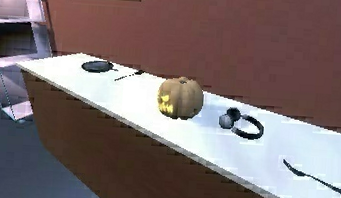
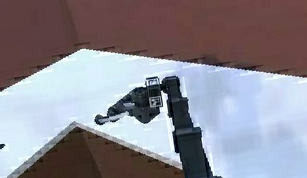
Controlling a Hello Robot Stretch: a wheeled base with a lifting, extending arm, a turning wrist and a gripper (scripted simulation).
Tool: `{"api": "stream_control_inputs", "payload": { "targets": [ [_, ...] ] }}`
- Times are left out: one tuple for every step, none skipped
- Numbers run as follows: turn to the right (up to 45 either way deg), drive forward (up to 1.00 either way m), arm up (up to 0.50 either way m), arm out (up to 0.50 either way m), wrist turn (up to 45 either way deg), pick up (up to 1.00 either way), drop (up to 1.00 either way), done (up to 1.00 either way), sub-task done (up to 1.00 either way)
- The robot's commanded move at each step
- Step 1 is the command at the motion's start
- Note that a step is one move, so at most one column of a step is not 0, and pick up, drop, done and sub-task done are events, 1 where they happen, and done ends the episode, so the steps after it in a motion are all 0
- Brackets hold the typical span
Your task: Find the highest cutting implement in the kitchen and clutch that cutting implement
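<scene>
Tool (image 2: 105,116) over white counter (image 2: 43,103), holding nothing.

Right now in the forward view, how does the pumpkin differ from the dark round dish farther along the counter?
The pumpkin is orange-tan and ribbed; the dark round dish is black and plain. The pumpkin stands tall and bulky; the dish lies flat and low. Both rest on the white counter.

Soft, even light leaves the white countertop (image 1: 129,94) bright.
</scene>
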Motion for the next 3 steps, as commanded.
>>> {"api": "stream_control_inputs", "payload": {
  "targets": [
    [0.0, 0.0, 0.0, 0.0, 0.0, 1.0, 0.0, 0.0, 0.0],
    [0.0, 0.0, 0.1, 0.0, 0.0, 0.0, 0.0, 0.0, 0.0],
    [0.0, 0.0, 0.0, 0.0, 0.0, 0.0, 0.0, 1.0, 0.0]
  ]
}}
